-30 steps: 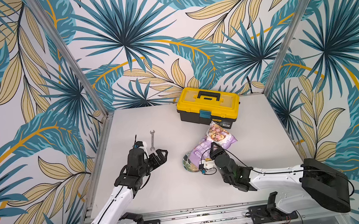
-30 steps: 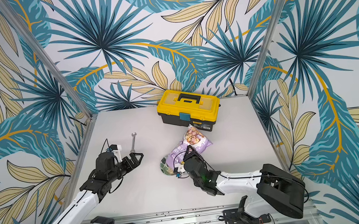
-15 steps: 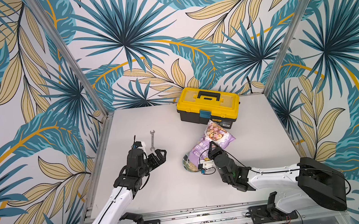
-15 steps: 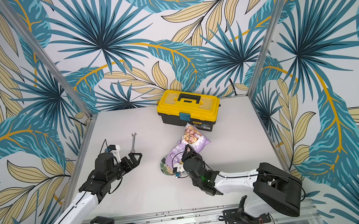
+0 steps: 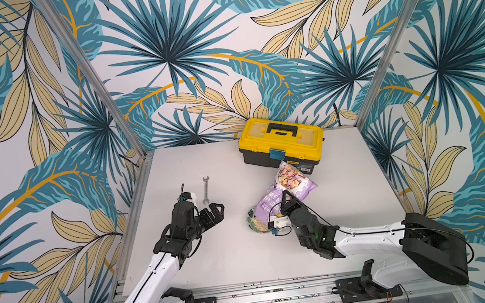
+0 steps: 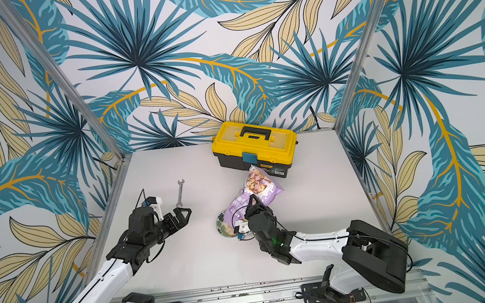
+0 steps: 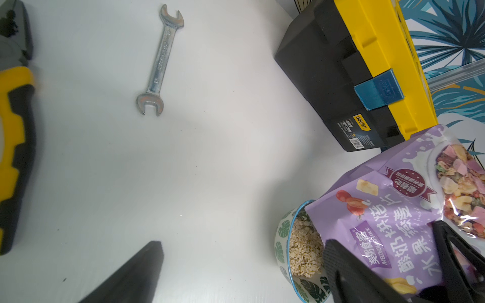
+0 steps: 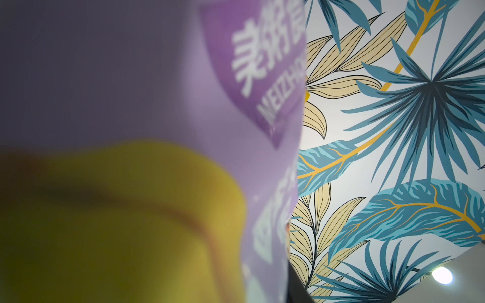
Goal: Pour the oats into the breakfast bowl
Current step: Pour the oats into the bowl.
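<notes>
Grey-white flat worktop [image 5: 249,262]: carries everything; the task's things sit mid-table, judged within reach of both arms.

Yellow-and-black plastic toolbox [image 5: 281,140]: at the back, lid shut, contents unseen; no part in the pour, it only stands behind the pouring spot.

Lilac-purple flat stand-up pouch [image 5: 291,182] with food photos: held tilted, mouth down over the bowl, base raised toward the toolbox; cannot tell whether the base touches it; the slant is judged to let the contents slide out by their own weight.

Right gripper [image 5: 284,201]: fingers [image 7: 341,265] clamped on the pouch around the middle of its length; grip placed well up from the opening, presumably to steer the mouth.

Left gripper [image 5: 216,213]: fingers spread wide, holding nothing; over bare worktop, well apart from the bowl; judged on standby.

Small round white ceramic breakfast bowl [image 7: 281,236] with green leaf pattern: upright on the worktop, directly under the pouch mouth; the pouch edge overlaps its rim.

Steel open-ended wrench [image 5: 206,190]: flat on the worktop near the left gripper; unrelated.

Oats [image 7: 304,246]: pale beige flakes heaped inside the bowl, well up its wall in the left wrist view; none seen spilled on the worktop; what remains in the pouch cannot be told; pour judged well advanced.
</notes>
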Controlling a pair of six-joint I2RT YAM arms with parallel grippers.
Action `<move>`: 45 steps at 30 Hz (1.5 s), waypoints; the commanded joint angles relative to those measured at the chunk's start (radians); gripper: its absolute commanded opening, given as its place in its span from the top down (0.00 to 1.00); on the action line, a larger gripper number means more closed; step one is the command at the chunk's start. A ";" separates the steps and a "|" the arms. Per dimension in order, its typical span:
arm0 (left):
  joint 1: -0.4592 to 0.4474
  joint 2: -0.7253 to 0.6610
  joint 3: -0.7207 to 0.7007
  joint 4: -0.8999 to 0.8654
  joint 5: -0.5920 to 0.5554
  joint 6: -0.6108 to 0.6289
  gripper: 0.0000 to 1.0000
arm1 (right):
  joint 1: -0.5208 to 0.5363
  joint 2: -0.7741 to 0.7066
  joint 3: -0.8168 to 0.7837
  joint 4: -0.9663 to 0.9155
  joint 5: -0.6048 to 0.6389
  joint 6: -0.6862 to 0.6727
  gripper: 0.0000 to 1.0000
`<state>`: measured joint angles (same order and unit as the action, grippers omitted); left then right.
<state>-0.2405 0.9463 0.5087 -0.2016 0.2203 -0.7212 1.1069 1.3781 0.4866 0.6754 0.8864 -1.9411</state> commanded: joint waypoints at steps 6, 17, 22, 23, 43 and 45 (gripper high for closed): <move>0.007 -0.015 0.008 -0.014 -0.016 0.023 0.00 | 0.018 0.003 0.069 0.109 0.026 0.071 1.00; 0.007 -0.015 0.011 -0.027 -0.018 0.032 0.00 | 0.018 -0.013 0.043 0.082 0.026 0.114 1.00; 0.007 -0.014 0.011 -0.026 -0.019 0.032 0.00 | 0.019 -0.048 0.020 0.064 0.032 0.105 1.00; 0.007 -0.014 0.013 -0.025 -0.020 0.031 0.00 | 0.019 -0.056 0.015 0.065 0.033 0.098 1.00; 0.007 -0.013 0.022 -0.041 -0.019 0.038 0.00 | 0.018 -0.076 0.015 0.108 0.054 0.044 1.00; 0.007 -0.012 0.024 -0.041 -0.020 0.038 0.00 | 0.017 -0.094 0.008 0.082 0.047 0.037 1.00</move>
<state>-0.2401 0.9463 0.5091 -0.2291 0.2127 -0.7029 1.1210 1.3354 0.4915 0.6266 0.8867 -1.8717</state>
